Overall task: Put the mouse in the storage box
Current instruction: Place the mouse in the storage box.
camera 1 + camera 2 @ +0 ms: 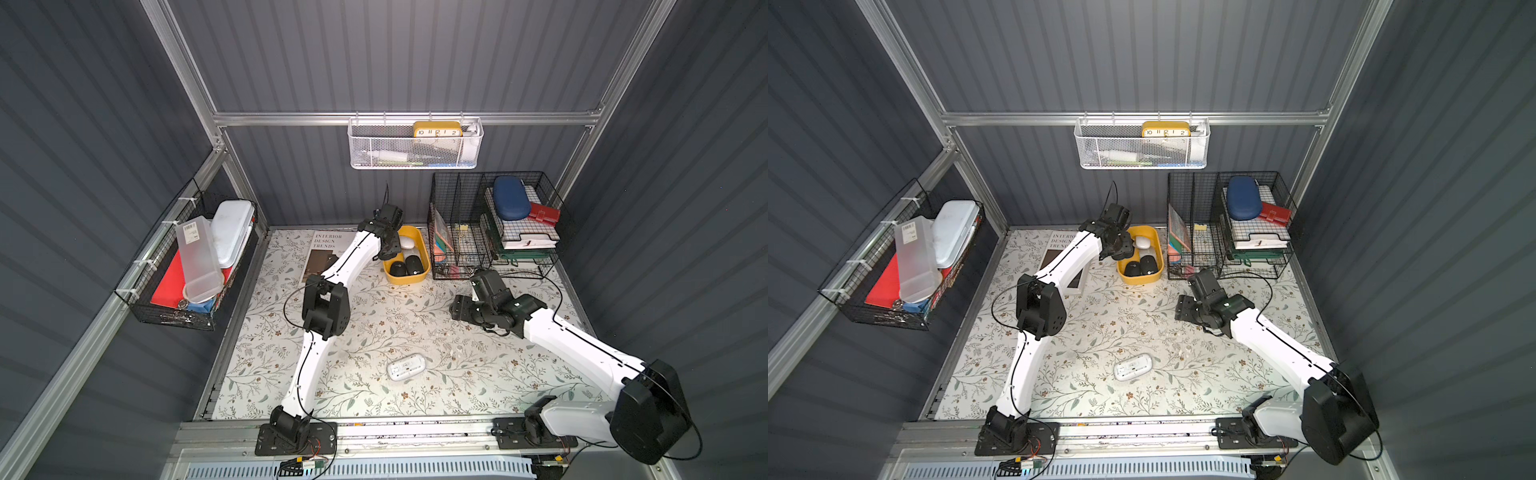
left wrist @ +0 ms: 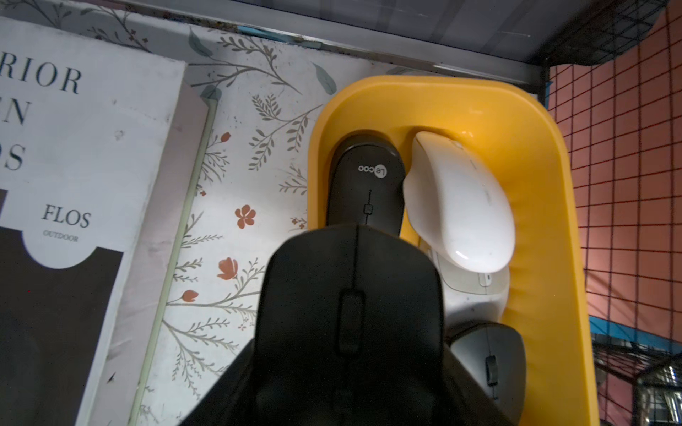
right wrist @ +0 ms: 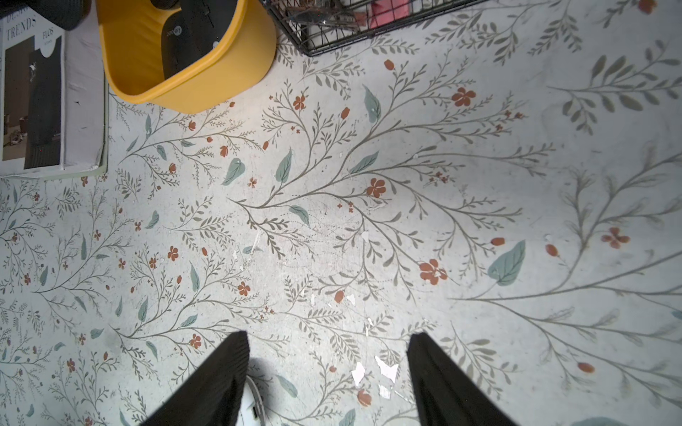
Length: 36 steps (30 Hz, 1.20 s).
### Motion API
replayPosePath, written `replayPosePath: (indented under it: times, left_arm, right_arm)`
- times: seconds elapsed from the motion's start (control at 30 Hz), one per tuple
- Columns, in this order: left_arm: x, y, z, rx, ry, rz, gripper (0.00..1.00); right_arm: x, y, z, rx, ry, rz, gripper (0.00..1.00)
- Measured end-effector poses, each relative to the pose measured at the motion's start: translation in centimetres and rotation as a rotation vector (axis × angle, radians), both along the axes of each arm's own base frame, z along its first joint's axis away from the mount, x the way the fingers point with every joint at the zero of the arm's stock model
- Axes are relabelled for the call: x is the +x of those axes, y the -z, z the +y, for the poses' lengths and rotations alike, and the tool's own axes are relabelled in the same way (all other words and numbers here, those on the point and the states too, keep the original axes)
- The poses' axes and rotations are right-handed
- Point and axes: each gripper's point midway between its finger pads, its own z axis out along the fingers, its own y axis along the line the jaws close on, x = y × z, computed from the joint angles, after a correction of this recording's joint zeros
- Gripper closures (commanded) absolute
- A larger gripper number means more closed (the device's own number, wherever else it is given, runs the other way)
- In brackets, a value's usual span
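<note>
Left wrist view is mostly filled by a black mouse (image 2: 350,313) clamped between the left tool's fingers (image 2: 225,391), whose dark shapes flank its near end. The mouse hangs above the storage box (image 2: 553,228). It overlaps the box wall on the magazine (image 2: 92,147) side and part of a logo-marked black mouse (image 2: 363,180) lying inside. Next to that one a white mouse (image 2: 461,206) leans over a second pale mouse (image 2: 476,287), and a grey mouse (image 2: 487,354) lies just beyond them.

In both top views the left tool (image 1: 390,248) (image 1: 1121,245) sits over the back half of the storage box (image 1: 409,279) (image 1: 1140,279). The held mouse cannot be made out there against the dark tool. The box stands at the back of the tabletop (image 1: 395,324), between the magazine (image 1: 326,245) and the black wire organiser (image 1: 453,253), just beside both.

The right tool (image 1: 457,308) (image 1: 1183,309) hovers in front of the organiser. In the right wrist view its fingers stand apart (image 3: 328,336) over bare floral surface with nothing between them. An upturned white mouse (image 1: 406,368) lies alone toward the front middle, apart from both tools.
</note>
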Motion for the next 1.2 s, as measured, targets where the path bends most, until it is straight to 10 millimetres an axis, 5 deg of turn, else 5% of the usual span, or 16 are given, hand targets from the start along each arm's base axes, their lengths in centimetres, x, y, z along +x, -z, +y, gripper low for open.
replayPosePath:
  times: [0.4, 0.7, 0.8, 1.03, 1.2]
  left_arm:
    - [0.1, 0.1, -2.2, -0.033, 0.048, -0.029, 0.44]
    - [-0.1, 3.7, -3.5, -0.011, 0.079, 0.011, 0.36]
    - [-0.2, 5.3, -3.6, -0.001, 0.085, 0.031, 0.29]
    - [0.3, 4.7, -4.5, -0.027, 0.105, -0.004, 0.06]
    - [-0.4, 3.6, -4.7, -0.041, 0.116, -0.007, 0.03]
  right_arm:
    - [-0.1, 0.3, 0.5, 0.009, -0.004, 0.021, 0.27]
    - [-0.4, -0.1, 1.0, 0.013, -0.019, 0.008, 0.27]
    - [-0.6, -0.1, 1.4, 0.01, -0.033, 0.008, 0.27]
    - [-1.4, 0.0, 2.4, 0.013, -0.059, 0.018, 0.27]
    - [-2.6, 0.3, 3.5, 0.014, -0.086, 0.041, 0.27]
